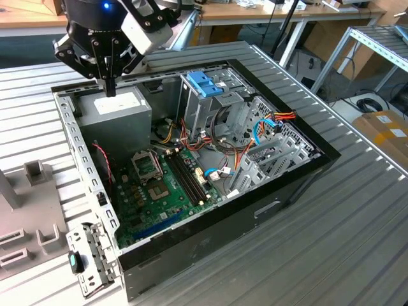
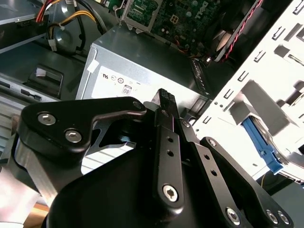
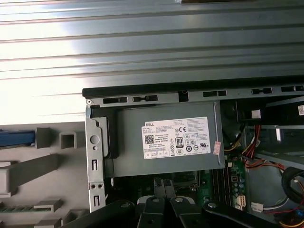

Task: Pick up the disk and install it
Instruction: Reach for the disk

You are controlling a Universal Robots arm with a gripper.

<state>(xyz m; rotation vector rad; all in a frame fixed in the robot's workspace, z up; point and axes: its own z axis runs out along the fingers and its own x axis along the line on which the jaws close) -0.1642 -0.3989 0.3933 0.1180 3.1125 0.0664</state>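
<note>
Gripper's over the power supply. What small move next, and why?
Probably shift out over the case wall toward the grey fixture: the gripper hangs shut and empty above the power supply, and the disk, blue-edged, seems to lie there.

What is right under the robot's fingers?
Under the fingers sits a grey power box with a white label, in the open computer case. Whatever lies beneath that box is covered.

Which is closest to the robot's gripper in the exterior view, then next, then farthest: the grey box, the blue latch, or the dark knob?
1. Grey box, right under the gripper.
2. Blue latch, off toward the exterior view's right.
3. Dark knob, far down at the exterior view's lower left.
</note>
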